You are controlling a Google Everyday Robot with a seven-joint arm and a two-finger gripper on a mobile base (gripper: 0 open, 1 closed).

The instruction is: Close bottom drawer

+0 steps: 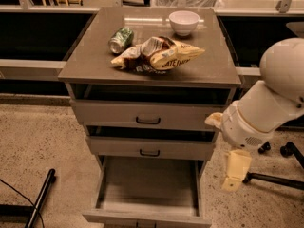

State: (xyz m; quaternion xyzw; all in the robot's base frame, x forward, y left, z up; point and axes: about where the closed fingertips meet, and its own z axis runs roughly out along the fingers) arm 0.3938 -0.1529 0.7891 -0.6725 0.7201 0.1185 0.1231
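The bottom drawer point(147, 190) is the lowest of three grey-beige drawers and is pulled far out. Its long grey tray is empty, and its flat front point(147, 218) lies at the lower edge of the view. My white arm point(266, 103) comes in from the right. My gripper point(236, 171) hangs pointing down beside the cabinet's right side. It is level with the open drawer, a little to the right of it, and apart from it. It holds nothing that I can see.
The middle drawer point(149, 148) and top drawer point(147, 115) stand slightly open. On the cabinet top lie a green can point(120, 40), crumpled chip bags point(159, 54) and a white bowl point(184, 22). Chair legs with castors point(275, 177) are at the right, a black pole point(40, 198) at the lower left.
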